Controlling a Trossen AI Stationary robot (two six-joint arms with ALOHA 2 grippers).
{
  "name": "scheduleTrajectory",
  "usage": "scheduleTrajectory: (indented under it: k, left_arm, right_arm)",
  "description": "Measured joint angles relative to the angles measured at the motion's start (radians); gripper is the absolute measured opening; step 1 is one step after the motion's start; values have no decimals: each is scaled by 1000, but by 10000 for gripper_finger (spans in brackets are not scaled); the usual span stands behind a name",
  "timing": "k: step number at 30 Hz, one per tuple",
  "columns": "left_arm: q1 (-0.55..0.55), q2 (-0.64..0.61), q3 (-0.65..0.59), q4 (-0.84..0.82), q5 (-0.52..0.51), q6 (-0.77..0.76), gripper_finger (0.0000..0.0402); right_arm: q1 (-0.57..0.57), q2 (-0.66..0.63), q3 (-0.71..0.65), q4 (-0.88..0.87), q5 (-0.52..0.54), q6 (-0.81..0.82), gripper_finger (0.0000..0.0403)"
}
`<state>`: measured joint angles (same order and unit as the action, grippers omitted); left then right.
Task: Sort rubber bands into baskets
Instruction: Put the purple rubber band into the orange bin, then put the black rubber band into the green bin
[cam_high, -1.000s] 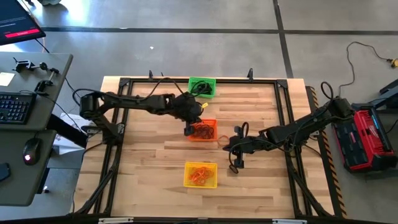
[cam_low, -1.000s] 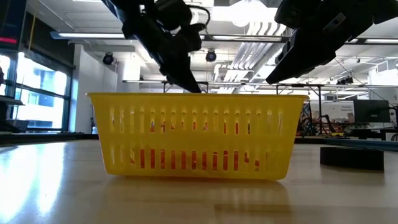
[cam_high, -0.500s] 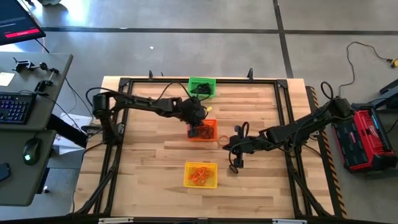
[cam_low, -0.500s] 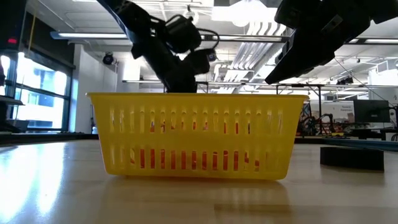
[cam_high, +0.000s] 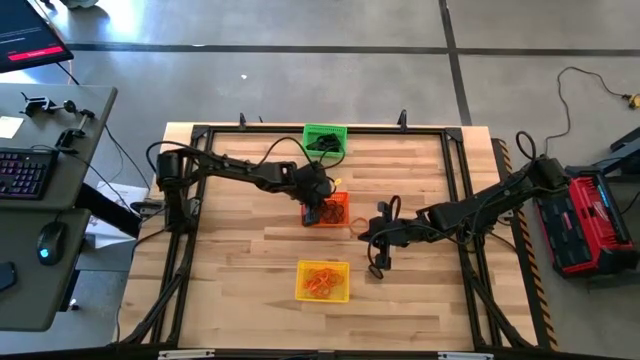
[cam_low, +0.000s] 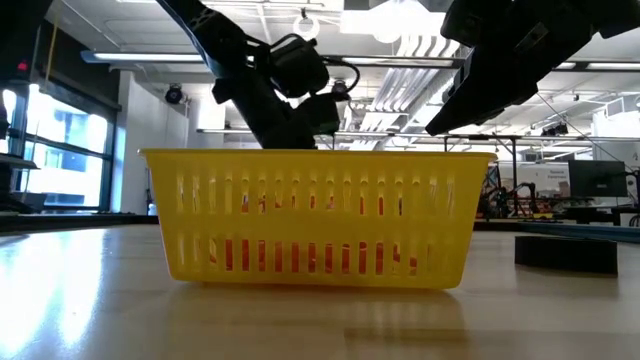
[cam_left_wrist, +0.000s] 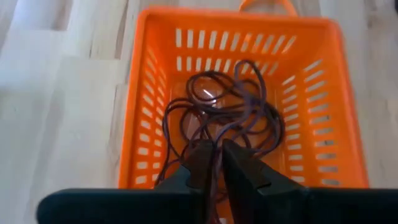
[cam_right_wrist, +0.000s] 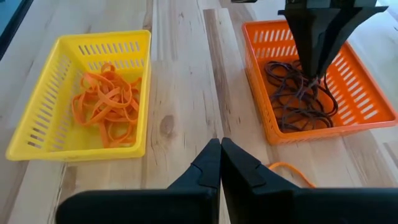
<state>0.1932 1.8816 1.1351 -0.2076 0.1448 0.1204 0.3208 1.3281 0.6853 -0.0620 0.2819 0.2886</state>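
My left gripper (cam_left_wrist: 215, 155) reaches down into the orange basket (cam_high: 335, 205), over a tangle of thin dark rubber bands (cam_left_wrist: 230, 112) on the basket's floor. Its fingers stand almost together. The right wrist view shows it from the front, as left gripper (cam_right_wrist: 316, 73). My right gripper (cam_right_wrist: 221, 149) hangs shut above bare table between the orange basket and the yellow basket (cam_high: 323, 281), touching nothing. The yellow basket holds orange bands (cam_right_wrist: 106, 102). The green basket (cam_high: 325, 139) at the far edge holds dark bands. One orange band (cam_right_wrist: 289, 169) lies on the table beside the orange basket. My left gripper does not yet hold a dark rubber band (cam_left_wrist: 215, 180) between its two fingertips. The fingers come from above, slanting down into the orange basket near its left wall. The tangle lies slack on the basket's floor.
A black frame (cam_high: 455, 140) runs round the wooden table. In the low view the yellow basket (cam_low: 320, 215) fills the foreground, and a dark flat object (cam_low: 565, 250) lies on the table to its right. Bare wood lies left and right of the baskets.
My left gripper has sunk from above the orange basket's rim down into the basket, onto the dark bands, shifting slightly toward the table's right edge. My right arm has kept still.
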Motion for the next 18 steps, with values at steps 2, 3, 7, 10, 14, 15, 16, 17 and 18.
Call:
scheduleTrajectory:
  k: [2, 3, 7, 10, 14, 15, 16, 17, 18]
  left_arm:
    - [-10, -11, 0, 2, 0, -3, 39]
    - [-16, -17, 0, 1, 0, 1, 45]
    - [-40, -30, 0, -3, 0, 22, 68]
    - [-50, -39, 0, -1, -1, 30, 85]
    - [-56, -60, 0, -6, -20, 48, 98]
    - [-57, -72, 0, -5, -31, 48, 98]
    - [-57, -87, 0, -4, -48, 48, 98]
    - [-64, -106, 0, -5, -70, 48, 95]
    - [-71, -125, 0, -1, -93, 49, 92]
  right_arm:
    - [0, 0, 0, 0, 0, 4, 0]
    - [0, 0, 0, 0, 0, 12, 0]
    - [0, 0, 0, 0, 0, 35, 0]
    - [1, 0, 0, 0, 0, 47, 0]
    - [1, 0, 0, 0, 0, 46, 0]
    - [1, 0, 0, 0, 0, 46, 0]
    - [1, 0, 0, 0, 0, 45, 0]
    - [1, 0, 0, -1, 0, 45, 0]
    - [1, 0, 0, -2, 0, 47, 0]
